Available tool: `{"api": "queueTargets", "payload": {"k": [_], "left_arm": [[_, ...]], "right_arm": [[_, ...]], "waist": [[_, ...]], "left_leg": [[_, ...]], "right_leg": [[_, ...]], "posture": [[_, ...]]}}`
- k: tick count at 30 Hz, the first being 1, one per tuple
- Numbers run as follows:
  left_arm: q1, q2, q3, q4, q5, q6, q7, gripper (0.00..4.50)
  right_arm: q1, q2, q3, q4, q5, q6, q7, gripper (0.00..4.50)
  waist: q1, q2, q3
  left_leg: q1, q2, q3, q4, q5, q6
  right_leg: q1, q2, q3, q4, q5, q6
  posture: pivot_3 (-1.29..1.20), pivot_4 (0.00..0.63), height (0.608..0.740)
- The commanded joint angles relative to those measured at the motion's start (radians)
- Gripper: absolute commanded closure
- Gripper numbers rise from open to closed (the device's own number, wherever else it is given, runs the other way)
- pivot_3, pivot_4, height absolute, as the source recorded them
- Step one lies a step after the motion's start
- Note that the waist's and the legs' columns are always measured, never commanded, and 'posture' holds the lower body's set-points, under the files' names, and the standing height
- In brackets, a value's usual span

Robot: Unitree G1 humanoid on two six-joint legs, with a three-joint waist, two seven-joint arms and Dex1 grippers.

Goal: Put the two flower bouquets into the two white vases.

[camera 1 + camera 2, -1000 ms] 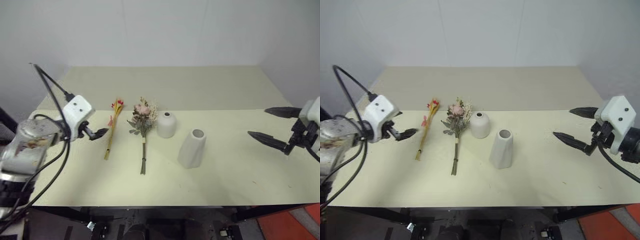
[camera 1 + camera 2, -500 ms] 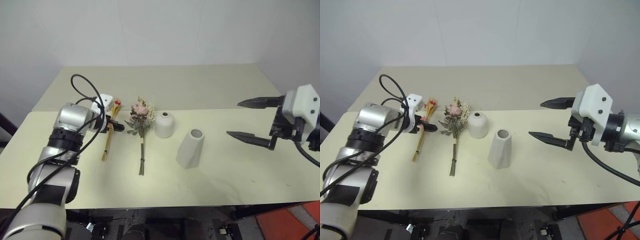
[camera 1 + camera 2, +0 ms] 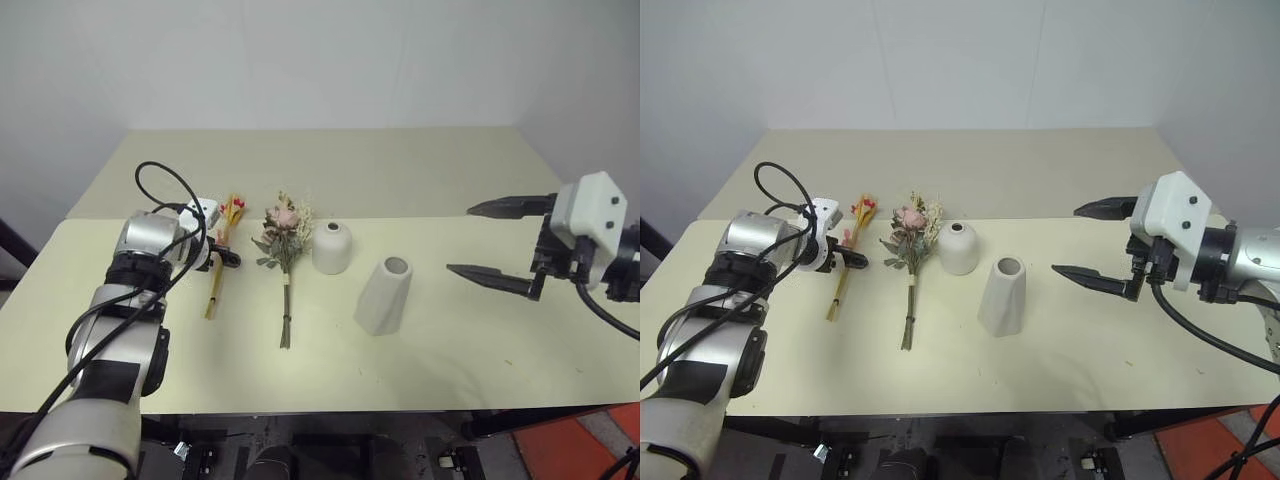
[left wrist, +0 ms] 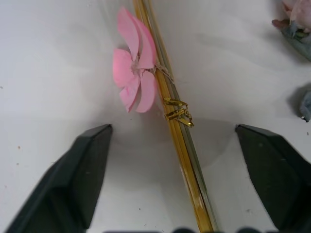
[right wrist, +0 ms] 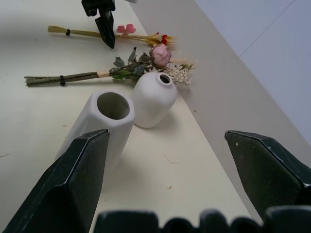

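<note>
Lying flat on our cream table (image 3: 470, 350), the slim bouquet (image 3: 222, 252) is a bundle of glossy yellow stalks with small red blossoms at its far end and a pink paper-like flower (image 4: 133, 73) partway down, tied near that flower with a twist of gold wire (image 4: 177, 110). Just beside it, toward the middle of the table, lies the bushier bouquet (image 3: 284, 262), with a pink bloom, cream sprigs and grey-green leaves above a bound stem that points back toward us. The short domed vase (image 3: 332, 248) stands upright just beside that bouquet's head, and the taller tapered vase (image 3: 385, 296) stands upright nearer to us and further right, close to the short one but not touching it; both mouths face up. Our left gripper (image 3: 224, 256) is down at the slim bouquet, its two black fingers (image 4: 85, 170) spread apart on either side of the yellow stalks just below the pink flower; the stalks run through the gap and neither finger touches them. Our right gripper (image 3: 503, 243) hangs above the right part of the table, well apart from both vases, with its fingers (image 5: 80, 170) spread wide and nothing between them.
</note>
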Motion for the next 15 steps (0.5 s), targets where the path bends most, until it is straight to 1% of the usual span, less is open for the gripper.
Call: {"api": "queueTargets", "payload": {"k": [1,2,4,5,6,9,11,15], "left_arm": [[0.002,-0.006,-0.017,0.015,0.002,0.018,-0.057,1.43],[0.008,-0.005,-0.03,0.01,0.009,0.019,-0.071,1.76],[0.014,-0.009,-0.01,0.009,0.0,0.03,-0.069,2.45],[0.018,-0.008,-0.014,0.004,0.001,0.034,-0.078,2.71],[0.024,-0.009,-0.012,0.001,0.001,0.037,-0.075,3.1],[0.048,-0.011,-0.009,-0.013,0.0,0.046,-0.077,4.02],[0.06,-0.008,-0.001,-0.024,0.004,0.048,-0.065,4.49],[0.076,0.002,0.022,-0.052,0.015,0.039,-0.028,4.49]], "right_arm": [[0.007,0.003,-0.038,-0.021,-0.005,-0.01,-0.019,0.0],[0.013,0.004,-0.042,-0.022,-0.006,-0.013,-0.02,0.0],[0.027,0.004,-0.047,-0.023,-0.011,-0.015,-0.025,0.0],[0.032,0.003,-0.048,-0.023,-0.014,-0.017,-0.027,0.0],[0.037,0.004,-0.052,-0.025,-0.014,-0.017,-0.029,0.0],[0.039,0.005,-0.056,-0.026,-0.013,-0.016,-0.033,0.0],[0.035,0.004,-0.055,-0.02,-0.016,-0.018,-0.032,0.0],[0.032,0.005,-0.054,-0.013,-0.02,-0.022,-0.03,0.0]], "waist": [[0.001,0.0,0.0],[0.002,0.0,0.0],[0.004,0.0,0.0],[0.004,0.0,0.0],[0.004,0.0,0.0],[0.003,0.0,-0.001],[0.002,0.001,-0.002],[0.001,0.001,-0.004]], "left_leg": [[0.0,0.0,0.0,0.0,0.0,0.0],[0.0,0.0,0.0,0.0,0.0,0.0],[0.0,0.0,0.001,0.0,0.0,0.0],[0.0,0.0,0.001,0.0,0.0,0.0],[0.0,0.0,0.001,0.0,0.0,0.0],[0.0,0.0,0.001,0.0,0.0,0.001],[0.001,0.0,0.001,0.0,0.0,0.001],[0.001,0.0,0.001,0.0,0.0,0.001]], "right_leg": [[0.0,0.0,0.0,0.0,0.0,0.0],[0.0,0.0,0.0,0.0,0.0,0.0],[0.0,0.0,0.0,0.0,0.0,0.0],[0.0,0.0,0.0,0.0,0.0,0.0],[0.0,0.0,0.0,0.0,0.0,0.0],[0.001,0.0,0.0,0.0,0.0,0.0],[0.001,0.0,0.0,0.0,0.0,0.0],[0.001,0.0,0.0,0.0,0.0,0.0]], "posture": [[0.0,0.15,0.74],[0.0,0.15,0.74],[0.0,0.15,0.74],[0.0,0.15,0.74],[0.0,0.15,0.74],[0.0,0.15,0.74],[0.0,0.15,0.74],[0.0,0.15,0.74]]}}
